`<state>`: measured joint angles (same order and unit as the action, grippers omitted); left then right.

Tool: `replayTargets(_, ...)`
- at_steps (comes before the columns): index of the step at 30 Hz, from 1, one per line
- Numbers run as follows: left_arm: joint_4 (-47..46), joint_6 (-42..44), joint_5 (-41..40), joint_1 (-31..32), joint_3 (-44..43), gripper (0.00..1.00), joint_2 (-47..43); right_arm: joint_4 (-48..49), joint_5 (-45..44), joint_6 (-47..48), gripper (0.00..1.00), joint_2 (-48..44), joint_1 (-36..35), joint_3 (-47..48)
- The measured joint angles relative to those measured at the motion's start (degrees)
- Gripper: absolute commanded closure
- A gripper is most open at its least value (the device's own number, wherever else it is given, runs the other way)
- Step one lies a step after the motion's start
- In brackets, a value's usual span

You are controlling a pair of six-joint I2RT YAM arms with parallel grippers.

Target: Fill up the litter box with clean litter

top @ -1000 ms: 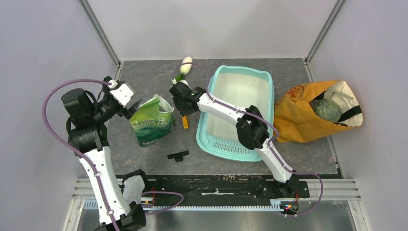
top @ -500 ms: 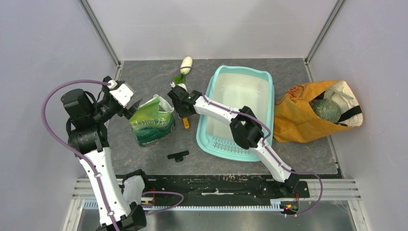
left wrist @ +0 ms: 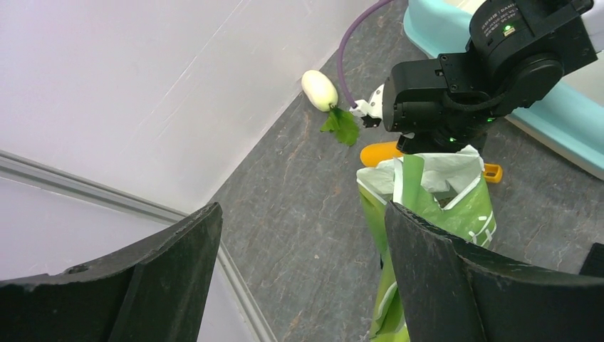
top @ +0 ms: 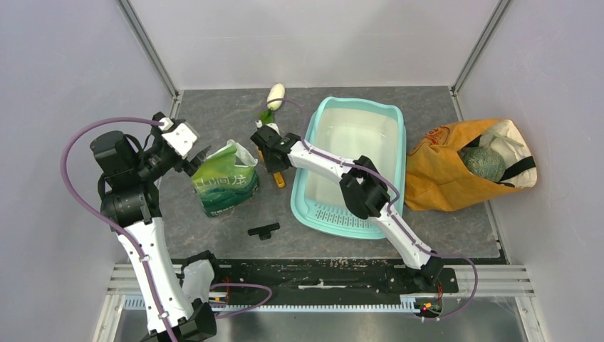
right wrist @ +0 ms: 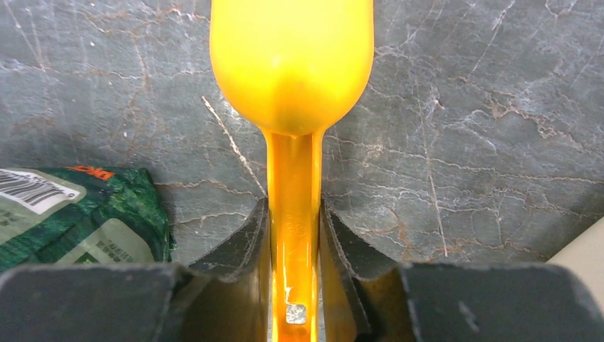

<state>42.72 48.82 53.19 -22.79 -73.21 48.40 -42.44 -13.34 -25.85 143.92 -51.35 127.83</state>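
Right gripper (right wrist: 293, 214) clamps the thin handle of the orange scoop (right wrist: 292, 64), with the green pouch (top: 224, 182) at its 9 o'clock and the litter box (top: 340, 216), basin bare, at 3 o'clock. Left gripper (left wrist: 299, 221) hangs spread near the pouch, holding nothing. Unsteadied, the soft pouch may topple under scooping, or the scoop may twist and spill.

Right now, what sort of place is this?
Likely a lab robot test cell, not a home: bare panel walls, a metal mounting rail, and staged props (litter box, pouch, bag).
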Motion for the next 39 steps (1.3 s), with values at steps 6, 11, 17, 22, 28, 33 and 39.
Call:
replayTargets(6,-0.9,-2.7,1.4,0.0,-0.1,0.10,0.9,1.5,2.2,0.7,1.00,-0.6,1.1,2.1)
replayTargets(11,-2.8,-5.6,2.9,0.0,-0.7,0.10,1.3,4.9,5.0,1.7,1.00,-7.5,3.0,1.7)
replayTargets(17,-5.9,-9.1,5.5,1.0,-3.9,0.10,3.6,10.9,12.9,3.8,1.00,-25.5,7.8,-5.0)
replayTargets(22,-6.8,-8.4,5.7,7.5,-8.2,0.11,8.3,13.5,26.8,7.1,1.00,-40.6,15.7,-11.9)
replayTargets(28,-5.7,2.4,2.4,21.1,-9.9,0.13,14.6,10.3,47.4,9.9,1.00,-51.3,26.4,-21.2)
replayTargets(33,-7.6,12.2,2.8,29.9,-8.7,0.13,17.2,0.1,63.6,16.5,1.00,-57.0,28.5,-31.8)
replayTargets(39,-10.3,22.7,2.4,41.8,-2.3,0.14,16.3,-9.6,74.2,21.3,1.00,-62.0,27.8,-40.9)
